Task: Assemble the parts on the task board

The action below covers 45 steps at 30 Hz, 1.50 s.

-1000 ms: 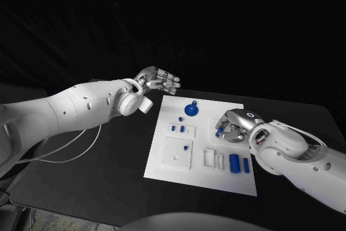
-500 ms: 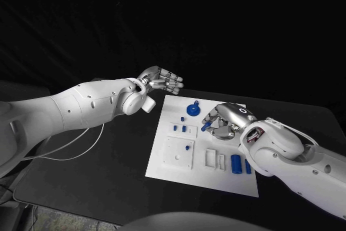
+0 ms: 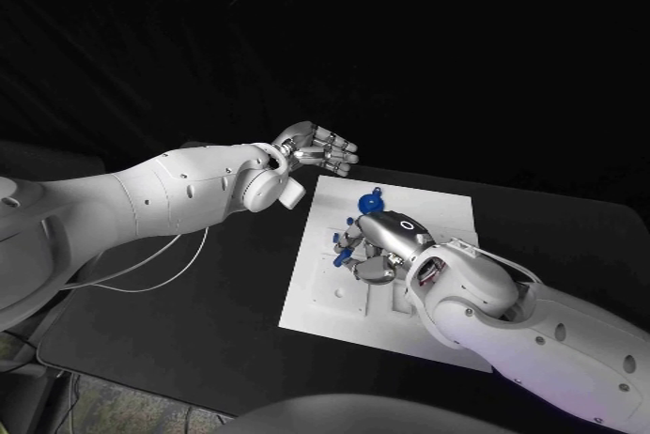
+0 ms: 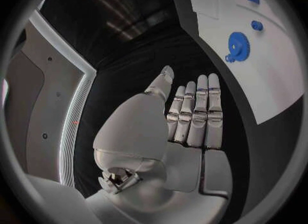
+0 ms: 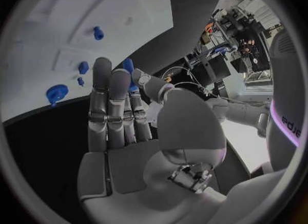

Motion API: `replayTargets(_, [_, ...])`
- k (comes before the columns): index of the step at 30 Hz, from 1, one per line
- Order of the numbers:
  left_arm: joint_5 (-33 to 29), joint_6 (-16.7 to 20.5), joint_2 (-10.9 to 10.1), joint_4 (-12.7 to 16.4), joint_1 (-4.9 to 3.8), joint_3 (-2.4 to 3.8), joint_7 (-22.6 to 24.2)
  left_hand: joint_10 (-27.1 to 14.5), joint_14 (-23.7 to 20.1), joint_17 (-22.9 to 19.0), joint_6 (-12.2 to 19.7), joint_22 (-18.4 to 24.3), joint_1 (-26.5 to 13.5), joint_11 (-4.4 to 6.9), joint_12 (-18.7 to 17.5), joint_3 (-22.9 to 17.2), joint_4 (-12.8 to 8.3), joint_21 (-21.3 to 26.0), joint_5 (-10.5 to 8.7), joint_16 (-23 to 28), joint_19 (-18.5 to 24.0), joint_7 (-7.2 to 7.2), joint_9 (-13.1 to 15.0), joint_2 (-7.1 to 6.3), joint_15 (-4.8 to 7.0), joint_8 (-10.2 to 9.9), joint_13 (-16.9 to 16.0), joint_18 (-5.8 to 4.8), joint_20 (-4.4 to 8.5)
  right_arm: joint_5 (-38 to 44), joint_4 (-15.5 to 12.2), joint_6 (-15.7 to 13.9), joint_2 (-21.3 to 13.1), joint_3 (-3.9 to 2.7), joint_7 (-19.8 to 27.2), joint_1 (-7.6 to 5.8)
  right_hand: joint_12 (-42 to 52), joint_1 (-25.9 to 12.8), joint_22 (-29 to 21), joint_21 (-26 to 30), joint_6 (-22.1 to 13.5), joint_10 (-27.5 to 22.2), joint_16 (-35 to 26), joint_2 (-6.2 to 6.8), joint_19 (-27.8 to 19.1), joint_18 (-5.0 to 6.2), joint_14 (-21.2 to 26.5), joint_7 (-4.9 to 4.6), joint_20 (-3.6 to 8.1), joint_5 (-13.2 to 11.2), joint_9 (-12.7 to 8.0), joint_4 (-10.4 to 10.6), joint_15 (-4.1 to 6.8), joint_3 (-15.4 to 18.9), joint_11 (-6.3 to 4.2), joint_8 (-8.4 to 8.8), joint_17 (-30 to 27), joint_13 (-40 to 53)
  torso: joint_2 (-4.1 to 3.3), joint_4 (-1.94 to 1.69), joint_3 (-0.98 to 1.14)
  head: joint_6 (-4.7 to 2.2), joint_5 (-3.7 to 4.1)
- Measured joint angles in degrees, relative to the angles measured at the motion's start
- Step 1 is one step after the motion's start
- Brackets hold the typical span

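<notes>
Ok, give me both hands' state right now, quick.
Left hand: open, fingers straight, holding nothing, off the task board's edge.
Right hand: holding a blue part between thumb and fingers, over the board.

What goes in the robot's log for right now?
right hand: holds blue part over task board | left hand: open, off board | blue gear: on board

A black table carries a thin white cable that loops across its near-left part. Just beyond the table's near-left corner, a patch of pale floor appears.
</notes>
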<state>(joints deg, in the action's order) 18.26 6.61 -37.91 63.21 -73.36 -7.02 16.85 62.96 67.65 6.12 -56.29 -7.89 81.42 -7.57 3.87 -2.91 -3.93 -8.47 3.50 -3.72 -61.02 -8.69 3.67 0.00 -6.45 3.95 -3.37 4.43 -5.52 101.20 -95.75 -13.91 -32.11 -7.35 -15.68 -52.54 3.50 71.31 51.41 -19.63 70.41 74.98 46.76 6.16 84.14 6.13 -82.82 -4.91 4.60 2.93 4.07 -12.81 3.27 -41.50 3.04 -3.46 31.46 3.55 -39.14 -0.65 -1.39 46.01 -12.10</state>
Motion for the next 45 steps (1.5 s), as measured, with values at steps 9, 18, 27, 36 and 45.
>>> replayTargets(9, [-0.02,-0.32,0.44,-0.05,0.0,-0.02,-0.21,-0.21,-0.2,0.0,0.0,0.1,0.0,-0.21,0.0,0.0,0.0,0.0,0.0,0.0,0.0,0.0,0.0,0.0,-0.2,0.0,0.0,0.0,0.0,0.51,0.68,0.26,1.17,2.61,0.51,-0.7,-0.02,-0.19,0.1,0.24,-0.01,-0.01,0.0,-0.21,0.0,-0.02,0.0,0.0,-0.01,-0.05,0.04,-0.23,0.0,0.23,-0.01,0.03,-0.01,0.0,0.01,0.03,-0.01,0.15,-0.73])
replayTargets(18, [-0.03,-0.52,0.29,-0.04,0.02,-0.02,-0.39,-0.21,-0.2,-0.01,0.0,0.18,0.0,-0.22,0.0,0.0,0.0,0.0,0.0,0.0,0.0,0.0,0.0,0.0,-0.2,0.0,0.0,0.0,0.0,0.88,0.69,1.21,1.15,3.97,0.8,-0.76,-0.11,-0.11,0.18,0.24,-0.02,-0.01,0.0,-0.29,-0.01,-0.03,0.0,-0.01,-0.01,0.19,0.05,-0.24,0.0,0.24,-0.01,0.11,-0.01,0.0,-0.01,0.12,0.1,0.55,-1.05])
replayTargets(27, [-0.03,-0.55,0.12,-0.04,0.02,-0.02,-0.45,-0.21,-0.2,-0.01,0.0,0.18,0.0,-0.22,0.0,0.0,0.0,0.0,0.0,0.0,0.0,0.0,0.0,0.0,-0.2,0.0,0.0,0.0,0.0,1.86,0.84,3.48,0.4,4.35,0.51,-0.78,0.01,-0.08,0.37,0.51,0.3,-0.01,0.0,-0.4,-0.01,-0.06,-0.01,-0.01,-0.02,0.19,0.03,-0.47,0.0,0.48,-0.02,-0.02,-0.02,-0.03,0.02,0.19,0.1,0.82,-1.19])
replayTargets(36, [-0.04,-0.58,0.06,-0.04,0.02,-0.02,-0.49,-0.21,-0.2,-0.01,0.0,0.18,0.0,-0.21,0.0,0.0,0.0,0.0,0.0,0.0,0.0,0.0,0.0,0.0,-0.2,0.0,0.0,0.0,0.0,2.55,1.57,4.86,0.78,4.65,0.11,-0.73,0.01,-0.37,0.48,0.8,0.3,-0.02,0.0,-0.68,-0.23,-0.4,-0.01,0.0,0.2,0.18,0.03,-0.48,-0.01,0.48,-0.03,0.0,-0.02,-0.04,0.02,0.14,0.08,0.86,-1.15])
replayTargets(45, [-0.05,-0.62,0.02,-0.02,0.03,-0.02,-0.51,-0.21,-0.2,-0.02,0.0,0.17,0.0,-0.21,0.0,0.0,0.0,0.0,0.0,0.0,0.0,0.0,0.0,0.0,-0.2,0.0,0.0,0.0,0.0,2.99,2.35,5.25,1.2,5.01,-0.09,-0.57,0.01,-0.38,0.47,0.8,0.27,-0.03,0.0,-0.69,-0.23,-0.42,-0.01,-0.01,0.2,0.17,0.06,-0.48,-0.01,0.49,-0.03,0.03,-0.03,-0.03,-0.01,0.07,0.04,1.07,-1.24])
